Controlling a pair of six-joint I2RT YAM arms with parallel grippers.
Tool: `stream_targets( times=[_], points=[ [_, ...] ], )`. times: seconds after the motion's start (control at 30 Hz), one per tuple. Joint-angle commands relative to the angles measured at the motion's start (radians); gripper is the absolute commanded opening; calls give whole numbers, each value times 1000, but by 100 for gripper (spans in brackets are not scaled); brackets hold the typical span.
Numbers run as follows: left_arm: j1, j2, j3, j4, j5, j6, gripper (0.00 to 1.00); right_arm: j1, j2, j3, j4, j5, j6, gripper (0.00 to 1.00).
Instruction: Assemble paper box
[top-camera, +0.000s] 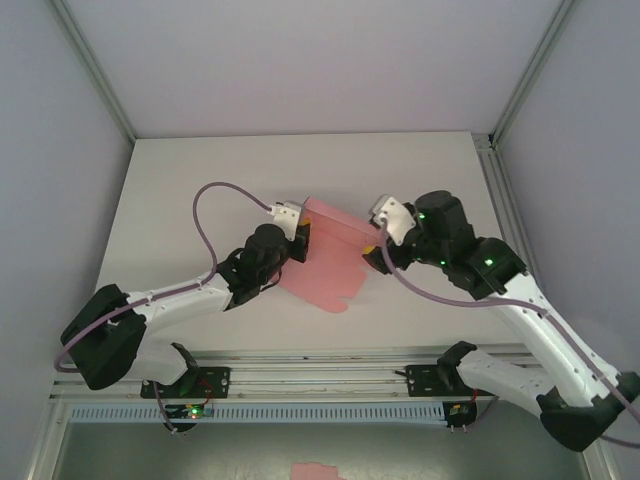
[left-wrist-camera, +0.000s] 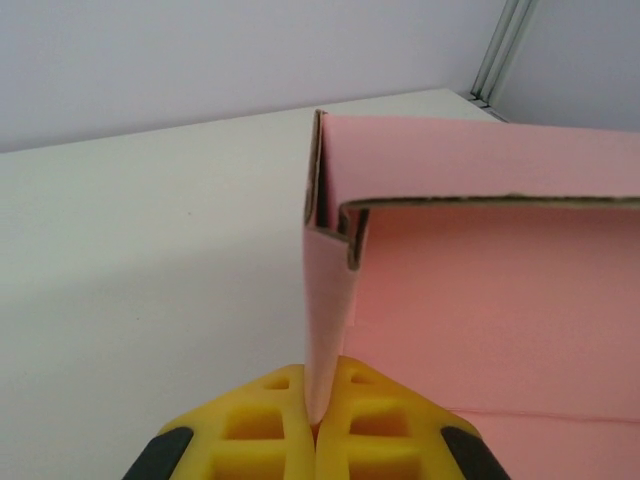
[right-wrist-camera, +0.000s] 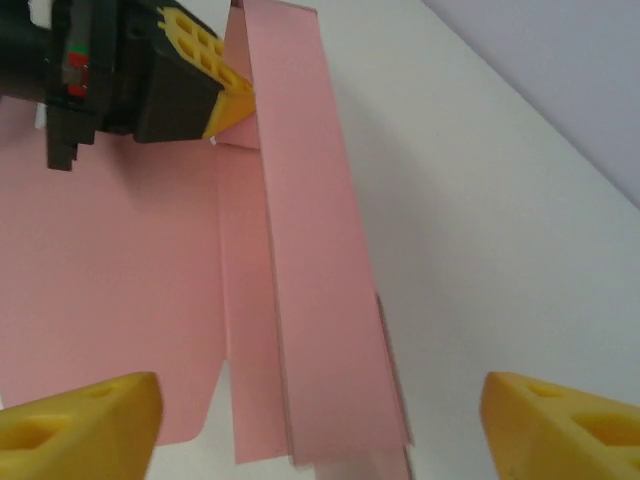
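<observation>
The paper box (top-camera: 322, 262) lay on the white table (top-camera: 180, 200) between the arms, partly folded (one long wall raised), an upright corner flap pinched in the closed left gripper (left-wrist-camera: 318, 425), the right gripper (right-wrist-camera: 320, 395) spread wide astride that wall.

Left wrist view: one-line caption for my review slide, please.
Left end effector pinches an upright flap of the pink paper box, its folded wall standing above the white table.
</observation>
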Motion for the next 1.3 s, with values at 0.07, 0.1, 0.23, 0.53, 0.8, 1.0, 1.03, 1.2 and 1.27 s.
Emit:
stream_targets(
  times=[0.07,0.1,0.23,0.53,0.8,1.0,1.03,1.2,1.27],
  points=[
    [-8,-60,68,-152,-37,-69,0,100,163,100,15,373,-95,62],
    [-8,-66,72,-167,-42,-84,0,119,185,106,30,426,-99,53],
    [-10,-74,93,-215,-74,-141,0,195,252,107,111,608,-113,28],
    [-11,0,200,-364,-122,-276,0,268,396,125,244,831,-93,28],
    [-10,-19,172,-337,-75,-271,0,239,378,113,298,840,-144,32],
    [-11,-20,181,-364,-81,-276,0,221,369,104,300,760,-164,33],
    [-11,-18,184,-370,-81,-280,0,221,371,105,302,752,-164,30],
    [-11,6,209,-392,-87,-326,0,224,395,94,367,793,-145,14],
    [-12,22,222,-400,-96,-369,0,223,407,90,420,819,-119,9]
  ],
)
